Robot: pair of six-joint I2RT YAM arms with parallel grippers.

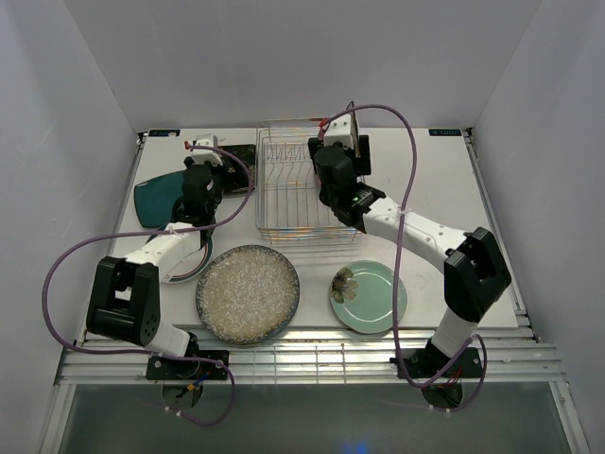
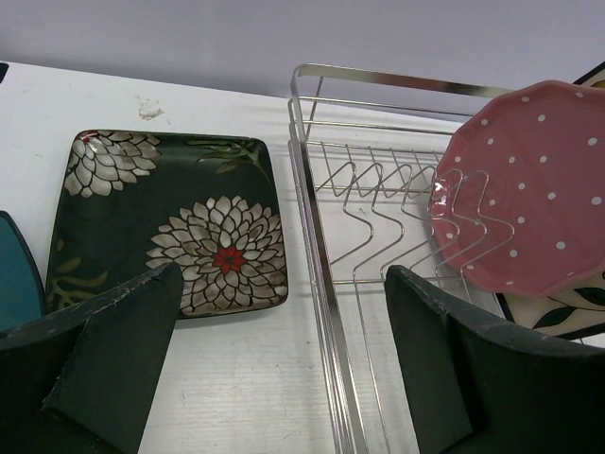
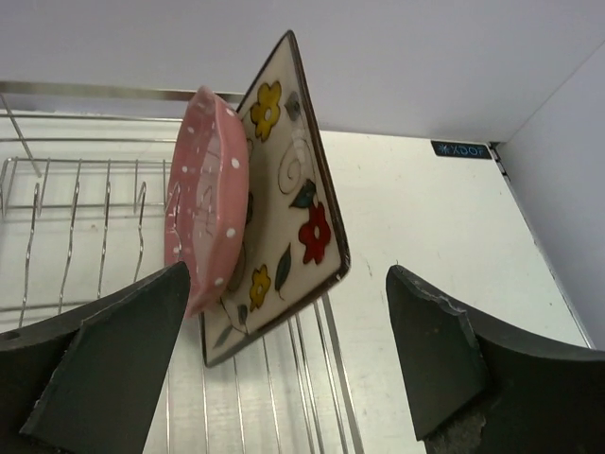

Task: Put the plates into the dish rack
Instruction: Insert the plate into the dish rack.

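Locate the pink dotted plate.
Right wrist view: the pink dotted plate stands on edge in the dish rack, against the cream floral square plate on its right.

Overhead camera looks down from behind; wrist cameras (close, low) share the dish rack [image 1: 284, 189].

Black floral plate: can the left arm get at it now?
Probably yes. The left gripper hangs open right by the black floral plate; nothing lies on it, and the dish rack stands beside it, not over it.

I see pink dotted plate [image 3: 203, 189] and cream floral square [image 3: 302, 199] upright in wire rack [image 1: 293, 189]; black floral square [image 2: 170, 222] flat beside it.
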